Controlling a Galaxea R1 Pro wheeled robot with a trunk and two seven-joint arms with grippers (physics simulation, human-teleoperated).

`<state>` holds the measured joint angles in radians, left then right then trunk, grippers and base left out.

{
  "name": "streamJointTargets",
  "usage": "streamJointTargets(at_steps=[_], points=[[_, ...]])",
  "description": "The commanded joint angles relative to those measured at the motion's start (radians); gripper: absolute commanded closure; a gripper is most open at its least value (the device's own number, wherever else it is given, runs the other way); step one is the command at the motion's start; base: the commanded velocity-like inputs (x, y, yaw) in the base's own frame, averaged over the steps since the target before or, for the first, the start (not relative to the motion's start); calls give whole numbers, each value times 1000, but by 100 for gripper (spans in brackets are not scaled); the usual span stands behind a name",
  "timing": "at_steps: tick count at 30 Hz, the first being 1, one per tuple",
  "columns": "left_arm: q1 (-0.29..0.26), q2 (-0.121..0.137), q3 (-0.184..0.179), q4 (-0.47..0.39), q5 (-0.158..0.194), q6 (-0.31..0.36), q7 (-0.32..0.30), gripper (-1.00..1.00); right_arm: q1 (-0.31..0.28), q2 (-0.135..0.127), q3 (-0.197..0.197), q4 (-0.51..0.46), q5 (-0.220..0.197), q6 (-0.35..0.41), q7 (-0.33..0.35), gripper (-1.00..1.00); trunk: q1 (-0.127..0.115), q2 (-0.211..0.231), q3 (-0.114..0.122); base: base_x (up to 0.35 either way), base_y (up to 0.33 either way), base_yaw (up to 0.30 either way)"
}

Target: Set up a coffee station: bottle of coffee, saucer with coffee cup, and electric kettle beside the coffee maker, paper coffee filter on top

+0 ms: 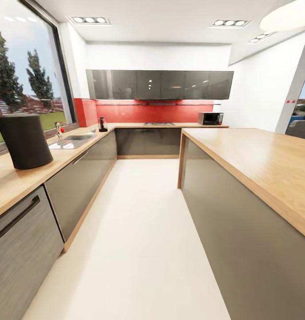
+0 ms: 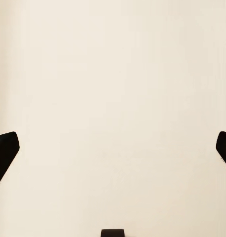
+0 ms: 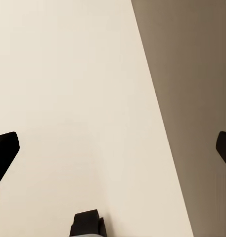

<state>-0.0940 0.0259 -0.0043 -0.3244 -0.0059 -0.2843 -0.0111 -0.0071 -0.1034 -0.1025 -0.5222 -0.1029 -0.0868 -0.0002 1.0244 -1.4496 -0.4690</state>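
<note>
Your left gripper (image 2: 113, 153) and right gripper (image 3: 113, 153) have fingers spread wide over bare floor (image 1: 139, 249), holding nothing; the coffee maker (image 1: 23, 141) stands at middle left on the kitchen countertop (image 1: 10, 182).

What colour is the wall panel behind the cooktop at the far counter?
Bright red backsplash, running under the dark grey wall cabinets; it shows best in the head view.

One coffee maker (image 1: 23, 140), one electric kettle (image 1: 102, 124), one microwave (image 1: 210, 118), one sink (image 1: 72, 142), two wooden countertops.

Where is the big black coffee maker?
In the head view, the coffee maker stands at the left on the kitchen countertop, by the window, with the sink just beyond it.
</note>
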Motion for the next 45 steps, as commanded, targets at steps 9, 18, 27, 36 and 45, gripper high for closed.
streamJointTargets(at_steps=[9,18,27,36,45], points=[[0,0,0,1,-2,-3,-1,-100,-1,1,1,0,-11,-4,-2,-100,1,0,-1,336,0,98],[0,0,0,1,-2,-3,-1,-100,-1,1,1,0,-11,-4,-3,-100,1,0,-1,336,0,262],[0,0,0,1,-1,-3,-1,-100,-1,1,1,1,-11,-4,-3,-100,1,0,-1,336,0,69],[0,0,0,1,-1,-4,-1,-100,-1,1,1,1,-11,-4,-3,-100,1,0,-1,336,0,2],[0,0,0,1,-1,-4,-1,-100,-1,1,1,1,-11,-4,-3,-100,1,0,-1,336,0,0]])
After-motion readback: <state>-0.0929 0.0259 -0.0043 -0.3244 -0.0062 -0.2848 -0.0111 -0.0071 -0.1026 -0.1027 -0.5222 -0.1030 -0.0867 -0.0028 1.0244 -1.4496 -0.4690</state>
